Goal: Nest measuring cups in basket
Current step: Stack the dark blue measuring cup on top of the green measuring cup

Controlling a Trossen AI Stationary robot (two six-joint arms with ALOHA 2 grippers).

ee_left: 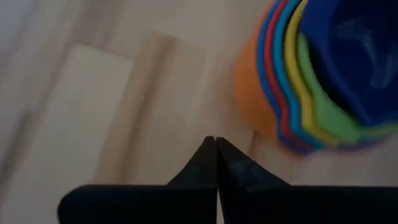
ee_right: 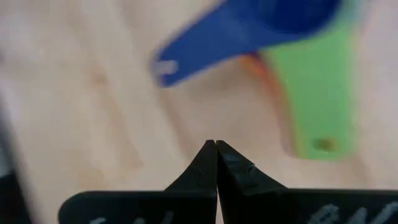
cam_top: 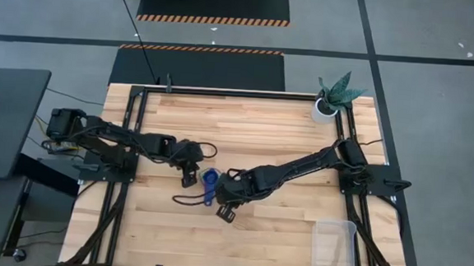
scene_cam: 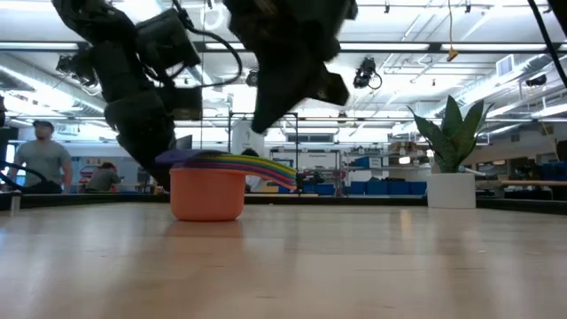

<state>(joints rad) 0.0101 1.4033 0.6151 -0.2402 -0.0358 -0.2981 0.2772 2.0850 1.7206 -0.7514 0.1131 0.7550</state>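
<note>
The measuring cups [cam_top: 210, 179] stand nested in one stack on the wood table, resting on the base of the orange outermost cup [scene_cam: 207, 193], with a blue cup [ee_left: 354, 43] innermost. Their flat handles [scene_cam: 270, 170] fan out to one side. My left gripper [cam_top: 188, 179] is shut just left of the stack; its tips [ee_left: 216, 146] hover over bare wood beside the orange cup. My right gripper [cam_top: 225, 213] is shut, above the table by the handle ends; a blue handle [ee_right: 186, 56] and a green handle [ee_right: 317, 99] lie beyond its tips [ee_right: 215, 148]. The clear basket [cam_top: 335, 249] stands at the near right corner.
A white pot with a green plant [cam_top: 329, 101] stands at the table's far right corner. Bare wood lies between the cup stack and the basket. Dark frame rails [cam_top: 223, 91] run along the table's edges. People stand in the room beyond the table [scene_cam: 40, 159].
</note>
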